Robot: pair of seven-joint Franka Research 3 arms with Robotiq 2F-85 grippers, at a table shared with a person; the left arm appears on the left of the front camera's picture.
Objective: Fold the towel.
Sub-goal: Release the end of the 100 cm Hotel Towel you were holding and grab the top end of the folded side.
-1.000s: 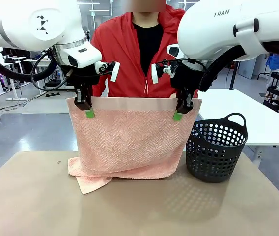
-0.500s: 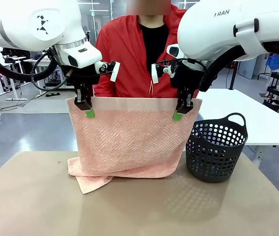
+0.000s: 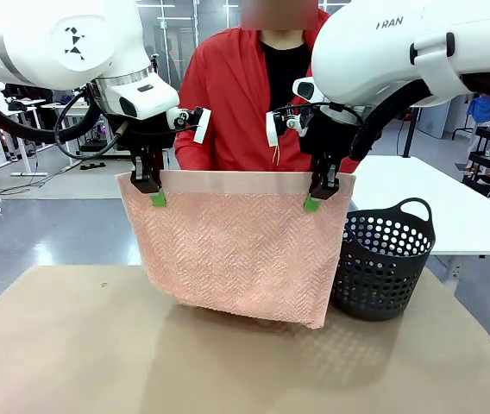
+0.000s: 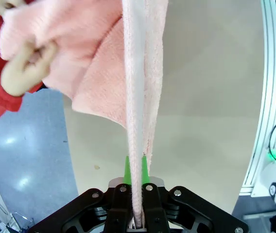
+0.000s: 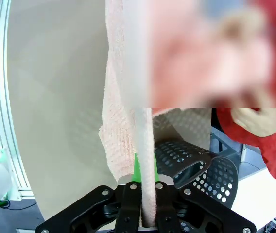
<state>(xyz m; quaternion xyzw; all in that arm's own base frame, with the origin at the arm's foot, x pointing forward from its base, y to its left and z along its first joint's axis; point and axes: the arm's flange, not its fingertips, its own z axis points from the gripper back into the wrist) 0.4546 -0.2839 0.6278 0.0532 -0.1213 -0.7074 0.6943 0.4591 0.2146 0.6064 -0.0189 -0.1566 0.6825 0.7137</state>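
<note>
— What carries the things?
— A tan table (image 3: 64,354) with a plain matte top.
— What stands on it?
— A dark perforated basket (image 3: 387,267) with a loop handle. It is upright, near the far edge on the right side.
— Anything else?
— A tiny dark speck (image 3: 103,285) toward the far left corner, and a soft shadow across the middle.

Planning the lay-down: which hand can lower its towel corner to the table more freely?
Probably the left hand: bare table below it. The right hand holds the towel beside the basket.
</note>
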